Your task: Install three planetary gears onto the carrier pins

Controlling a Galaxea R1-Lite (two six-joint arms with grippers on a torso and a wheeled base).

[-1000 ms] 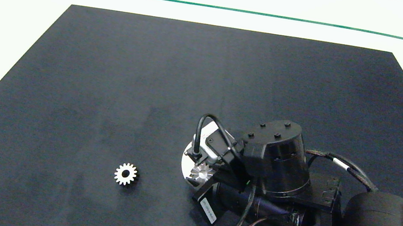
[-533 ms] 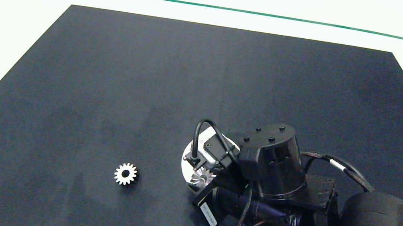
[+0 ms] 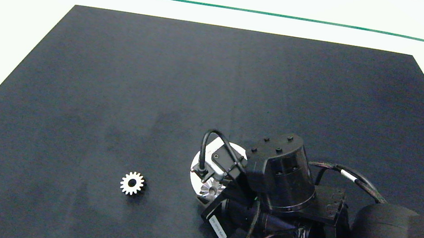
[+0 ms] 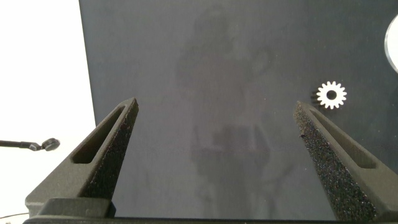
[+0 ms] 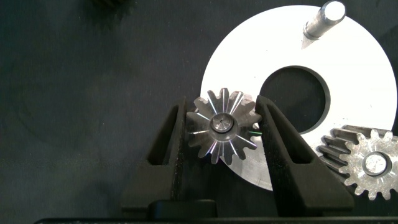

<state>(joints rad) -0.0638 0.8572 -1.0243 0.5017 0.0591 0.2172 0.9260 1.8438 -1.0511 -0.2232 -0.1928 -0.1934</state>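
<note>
Right gripper [image 5: 221,127] is closed on a planetary gear [image 5: 222,124] held over a carrier pin at the rim of the white carrier disc [image 5: 367,68]. A second gear [image 5: 364,163] sits on its pin; one pin [image 5: 323,18] stands bare. Third gear [image 3: 132,183] lies on the black mat [image 3: 158,85], well apart. Left gripper [image 4: 217,143] – fingers spread wide, holding nothing – is parked at the mat's left edge.

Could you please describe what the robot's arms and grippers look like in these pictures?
The right arm is glossy black with rounded joint housings, black cables carrying white tags, and a white label near the wrist. Both the right gripper and the left gripper have dark grey, wedge-shaped fingers with rough foam-like pads.
</note>
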